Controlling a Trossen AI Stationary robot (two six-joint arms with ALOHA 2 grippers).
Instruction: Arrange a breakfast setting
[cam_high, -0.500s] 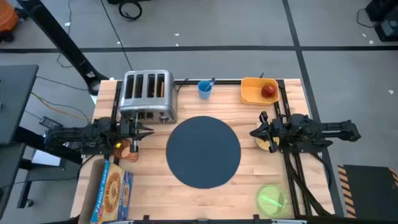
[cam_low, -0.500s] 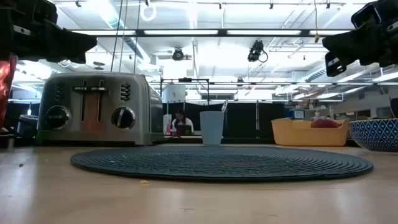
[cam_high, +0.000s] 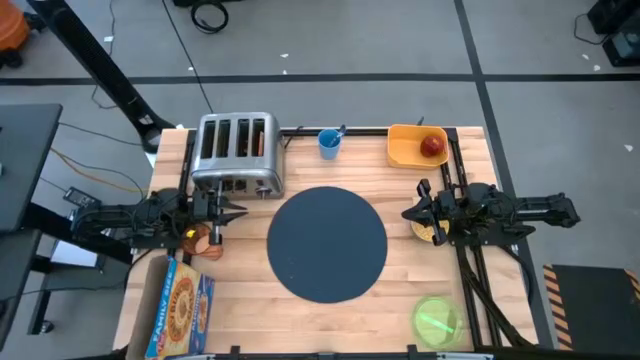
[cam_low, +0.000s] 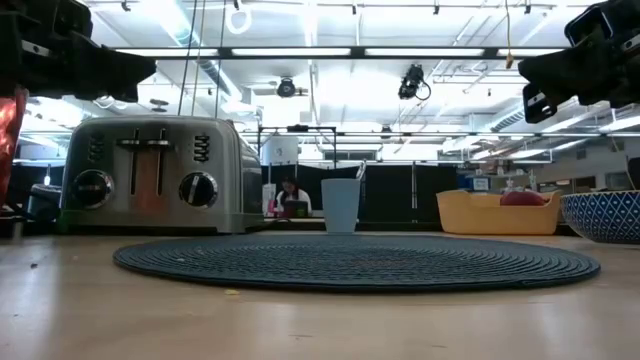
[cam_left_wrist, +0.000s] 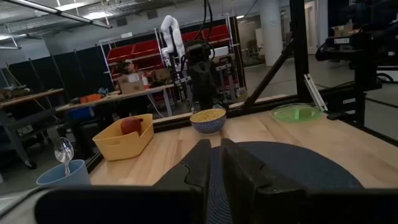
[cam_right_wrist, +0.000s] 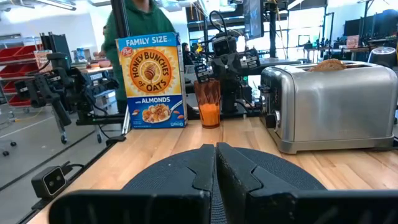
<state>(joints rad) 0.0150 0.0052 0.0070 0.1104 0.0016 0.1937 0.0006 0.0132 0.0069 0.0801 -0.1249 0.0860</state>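
The dark-navy mat (cam_high: 327, 243) lies flat in the middle of the table. My left gripper (cam_high: 240, 210) hovers slightly open at its left edge, above the table, next to the orange tumbler (cam_high: 205, 238). My right gripper (cam_high: 407, 213) hovers shut at the mat's right edge, over the cereal bowl (cam_high: 428, 229). The toast slice (cam_right_wrist: 328, 63) sticks up out of the toaster (cam_high: 237, 155). The red apple (cam_high: 432, 145) lies in the yellow bin (cam_high: 410, 148). The spoon (cam_left_wrist: 63, 152) stands in the blue cup (cam_high: 329, 143). The green plate (cam_high: 436, 320) lies at the near right.
A cereal box (cam_high: 180, 308) lies at the near left corner. The toaster stands at the far left, the blue cup and the yellow bin along the far edge. A person (cam_right_wrist: 134, 18) stands behind the cereal box beyond the table.
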